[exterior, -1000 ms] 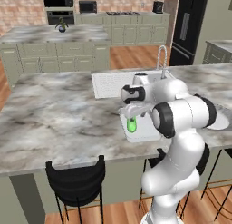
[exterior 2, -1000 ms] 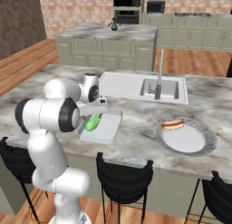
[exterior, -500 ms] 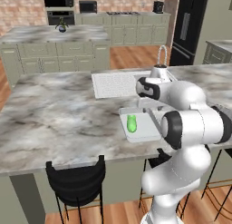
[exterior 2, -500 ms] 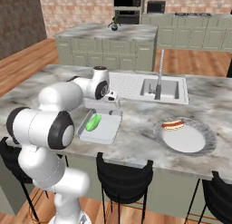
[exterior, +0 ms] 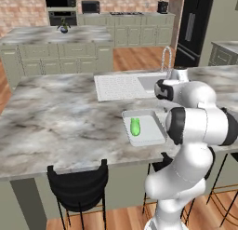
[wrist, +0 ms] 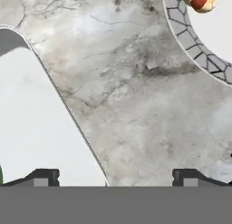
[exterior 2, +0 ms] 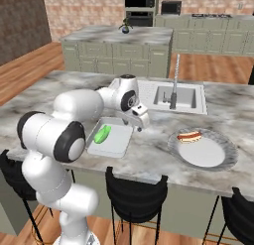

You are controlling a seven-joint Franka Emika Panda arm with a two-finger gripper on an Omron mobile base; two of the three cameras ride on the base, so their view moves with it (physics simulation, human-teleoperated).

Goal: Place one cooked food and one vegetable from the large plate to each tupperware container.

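Marble, grey and veined, ran under everything I could see, and on that counter [exterior 2: 149,157] the pale grey-white container [exterior 2: 116,147] sat just in front of the robot with the long light-green vegetable [exterior 2: 102,134] already lying inside it, near its far-left side. I judged that this placement explained the arm's posture: with the vegetable delivered, the gripper [exterior 2: 141,121] hung above the bare counter between the container and the large plate [exterior 2: 221,162], its jaws spread wide with nothing between them, free for the next pick. In the hand view the two dark fingertips [wrist: 43,177] stood far apart at the bottom edge, the container's rim [wrist: 63,105] running diagonally on one side and the plate's patterned rim [wrist: 190,37] curving across the upper corner, so the hand looked down at the gap between the two. The hot dog [exterior 2: 189,137], red sausage in its tan bun, rested on the plate's far-left part, and one end of it peeked into the hand view. I took that as the cooked food this container lacked, so the next job seemed to be carrying the open hand over to it. The sink [exterior 2: 181,96] lay behind, beyond the arm. I could not pick out the smaller teal tub or the other two foods from these angles.
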